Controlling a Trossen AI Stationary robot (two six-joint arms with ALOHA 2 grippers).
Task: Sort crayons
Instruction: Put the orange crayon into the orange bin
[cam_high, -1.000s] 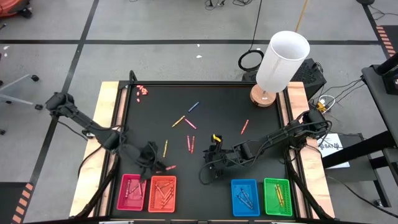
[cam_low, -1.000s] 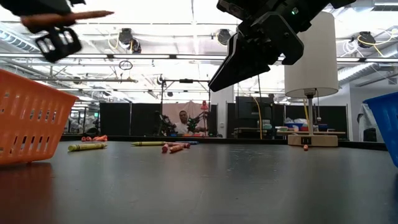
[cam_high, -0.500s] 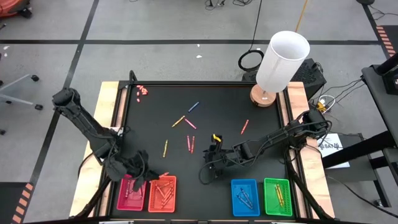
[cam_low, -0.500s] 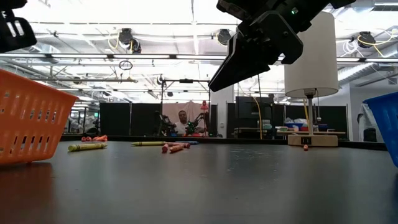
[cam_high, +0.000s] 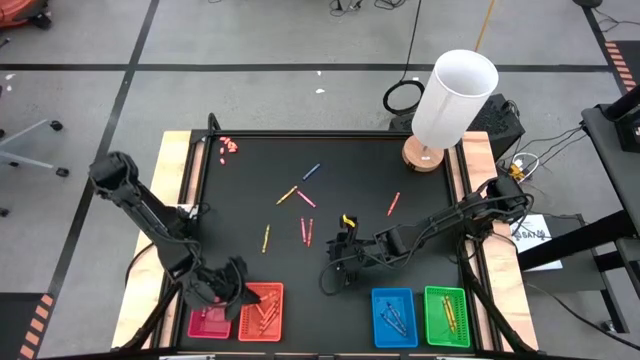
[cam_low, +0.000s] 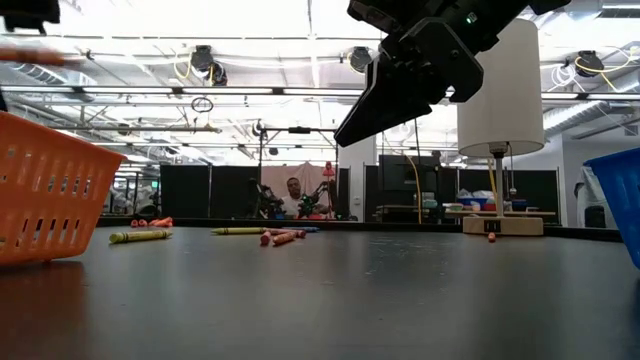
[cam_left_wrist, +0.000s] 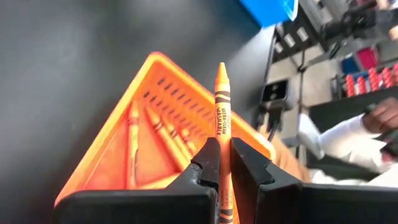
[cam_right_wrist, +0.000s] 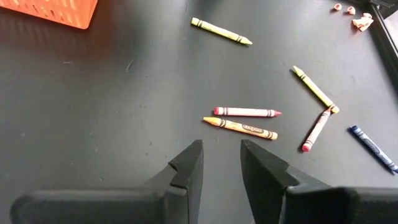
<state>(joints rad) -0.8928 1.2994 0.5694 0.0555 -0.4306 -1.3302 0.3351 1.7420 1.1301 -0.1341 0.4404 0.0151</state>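
An orange crayon (cam_left_wrist: 221, 99) is held in my left gripper (cam_left_wrist: 224, 152), which hangs over the orange tray (cam_left_wrist: 106, 155) at the table's near left (cam_high: 235, 290). Several orange crayons lie in that tray. My right gripper (cam_right_wrist: 221, 158) stands open above the table's middle (cam_high: 335, 262), with nothing between its fingers. Loose crayons lie flat on the black table beyond it: a red one (cam_right_wrist: 245, 112), an orange one (cam_right_wrist: 241, 127), two yellow ones (cam_right_wrist: 221, 31) (cam_right_wrist: 316, 90), a pink one (cam_right_wrist: 316, 130) and a blue one (cam_right_wrist: 372, 148). My left gripper pinches the orange crayon's wrapped rear half (cam_left_wrist: 222, 146) between its two fingers (cam_left_wrist: 208, 162). The crayon lies along the fingers, with its pointed tip (cam_left_wrist: 221, 67) sticking out ahead of them. It is lifted clear, above the orange tray.
A pink tray (cam_high: 210, 322) stands left of the orange tray (cam_high: 262, 311); a blue tray (cam_high: 394, 316) and a green tray (cam_high: 446, 315) stand at the near right. A white lamp (cam_high: 455, 95) stands at the far right corner. Small pink bits (cam_high: 229, 146) lie far left.
My left gripper has gone toward the table's near edge and down, carrying the orange crayon from beyond the trays to above the orange tray. Its wrist has rolled on the way. My right gripper has kept still.
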